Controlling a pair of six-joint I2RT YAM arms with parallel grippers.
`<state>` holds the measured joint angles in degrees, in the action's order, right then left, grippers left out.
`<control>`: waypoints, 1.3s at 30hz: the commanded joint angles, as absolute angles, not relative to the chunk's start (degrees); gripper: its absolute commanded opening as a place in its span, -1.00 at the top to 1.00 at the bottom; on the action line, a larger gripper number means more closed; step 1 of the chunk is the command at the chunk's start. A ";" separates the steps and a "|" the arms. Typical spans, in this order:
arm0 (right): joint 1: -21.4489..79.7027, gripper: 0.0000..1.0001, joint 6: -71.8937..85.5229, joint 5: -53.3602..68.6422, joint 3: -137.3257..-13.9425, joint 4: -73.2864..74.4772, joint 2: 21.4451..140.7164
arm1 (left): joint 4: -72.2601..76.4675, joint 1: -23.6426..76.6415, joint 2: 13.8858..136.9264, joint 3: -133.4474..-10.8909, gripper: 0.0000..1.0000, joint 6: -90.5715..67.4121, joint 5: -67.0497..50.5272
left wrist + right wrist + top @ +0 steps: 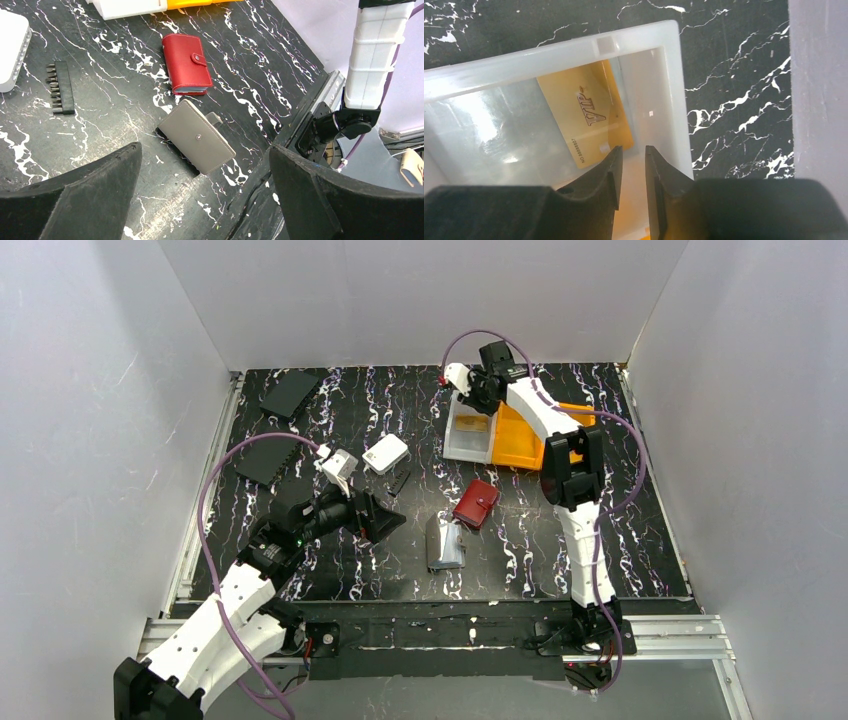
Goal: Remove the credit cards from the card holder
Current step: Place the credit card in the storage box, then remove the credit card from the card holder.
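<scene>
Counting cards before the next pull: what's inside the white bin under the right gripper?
One orange-gold card printed VIP lies on the floor of the white bin. The right gripper covers the bin's far part, so whether other cards lie there cannot be seen.

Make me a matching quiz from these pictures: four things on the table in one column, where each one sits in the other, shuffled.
1. card holder
2. red wallet
3. gold VIP card
4. bit strip

A. inside the white bin
B. next to the white box
C. closest to the table near edge
D. between the card holder and the white bin

Pairs: 1-C, 2-D, 3-A, 4-B
</scene>
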<state>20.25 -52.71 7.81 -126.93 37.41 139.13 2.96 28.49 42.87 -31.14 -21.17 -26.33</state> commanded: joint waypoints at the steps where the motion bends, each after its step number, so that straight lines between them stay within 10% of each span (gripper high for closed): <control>1: 20.54 0.36 -52.28 8.17 -125.89 35.08 133.02 | 3.52 28.28 42.62 -32.52 -0.97 -21.35 -26.65; 25: 21.12 0.35 -42.91 20.09 -125.82 43.54 124.81 | 2.34 28.26 48.36 -33.41 -0.97 -36.66 -22.43; 31: 20.80 -0.12 -37.42 34.13 -102.77 42.73 101.95 | 0.54 30.82 58.08 -36.47 -0.98 -45.07 -26.80; 35: 19.02 -0.65 -37.08 39.00 -83.12 36.87 81.53 | -14.07 41.22 60.23 -42.79 -0.99 -38.86 -10.53; 39: 16.25 -0.72 -37.69 42.77 -74.43 42.17 72.30 | -24.18 47.40 66.29 -48.65 -0.90 -39.28 2.83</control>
